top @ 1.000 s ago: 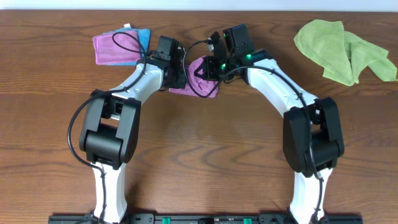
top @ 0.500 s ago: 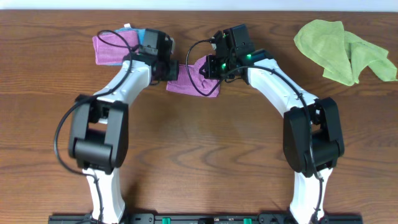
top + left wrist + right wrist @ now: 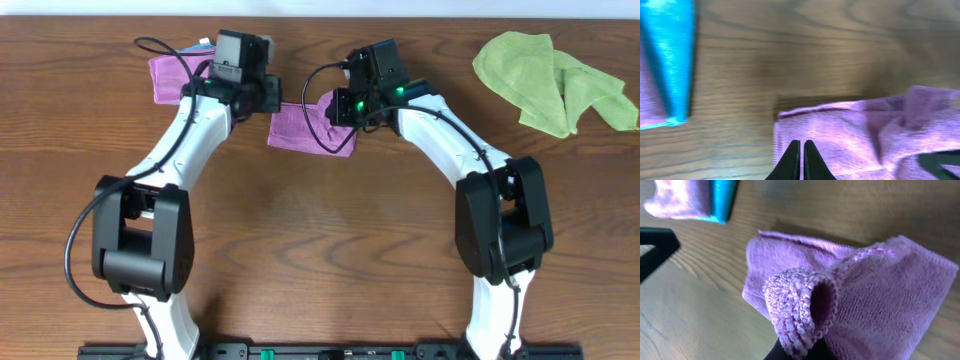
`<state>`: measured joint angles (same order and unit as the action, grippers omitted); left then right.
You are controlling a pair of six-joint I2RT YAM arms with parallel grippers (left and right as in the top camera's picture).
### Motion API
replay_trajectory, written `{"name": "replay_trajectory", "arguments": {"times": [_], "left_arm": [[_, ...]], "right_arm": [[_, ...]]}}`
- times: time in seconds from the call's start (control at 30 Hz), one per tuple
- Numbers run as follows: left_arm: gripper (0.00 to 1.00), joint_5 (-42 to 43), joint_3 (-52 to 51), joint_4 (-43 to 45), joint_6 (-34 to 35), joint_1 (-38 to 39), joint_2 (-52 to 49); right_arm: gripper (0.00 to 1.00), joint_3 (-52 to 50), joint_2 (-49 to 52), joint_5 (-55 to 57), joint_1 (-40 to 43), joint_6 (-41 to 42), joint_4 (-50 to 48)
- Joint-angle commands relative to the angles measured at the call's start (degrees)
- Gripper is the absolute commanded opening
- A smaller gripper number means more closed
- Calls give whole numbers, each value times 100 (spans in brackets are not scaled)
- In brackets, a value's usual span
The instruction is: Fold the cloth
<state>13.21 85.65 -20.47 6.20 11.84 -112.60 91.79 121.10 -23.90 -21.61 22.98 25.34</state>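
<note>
A purple cloth (image 3: 305, 126) lies on the wooden table at the back centre, partly folded. My right gripper (image 3: 338, 108) is shut on a bunched fold of its right part; in the right wrist view the looped edge (image 3: 805, 310) sits right at the fingertips (image 3: 800, 350). My left gripper (image 3: 272, 98) is at the cloth's upper left edge. In the left wrist view its fingers (image 3: 803, 146) are pressed together over the cloth (image 3: 855, 130), just inside the left edge, with nothing visible between them.
A folded pink cloth (image 3: 175, 78) with a blue cloth (image 3: 670, 50) lies to the back left, close to the left arm. A crumpled green cloth (image 3: 550, 80) lies at the back right. The near half of the table (image 3: 320, 250) shows bare wood.
The left arm has swung back and to the left, from the cloth's middle to its upper left edge. The cloth now lies flatter and wider on the left. The right gripper has shifted slightly to the right and turned a little.
</note>
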Motion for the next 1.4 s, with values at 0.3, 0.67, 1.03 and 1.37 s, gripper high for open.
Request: {"name": "replay_trajectory", "arguments": {"times": [0.3,0.67,1.03,1.37], "left_arm": [[6,39,68,-68,24,-732,55],[6,39,68,-149,24,-861,55],[6,37,68,-155,24,-861,55],[5,37,68,-129,24,-861,55]], "right_arm": [[1,103,251,-343,-378,380,-1023],[1,103,581,-354,-553,446,-1259],[99,120,697,-667,-568,647,-1502],[99,122,697,-2055,-428,1429,-2566]]}}
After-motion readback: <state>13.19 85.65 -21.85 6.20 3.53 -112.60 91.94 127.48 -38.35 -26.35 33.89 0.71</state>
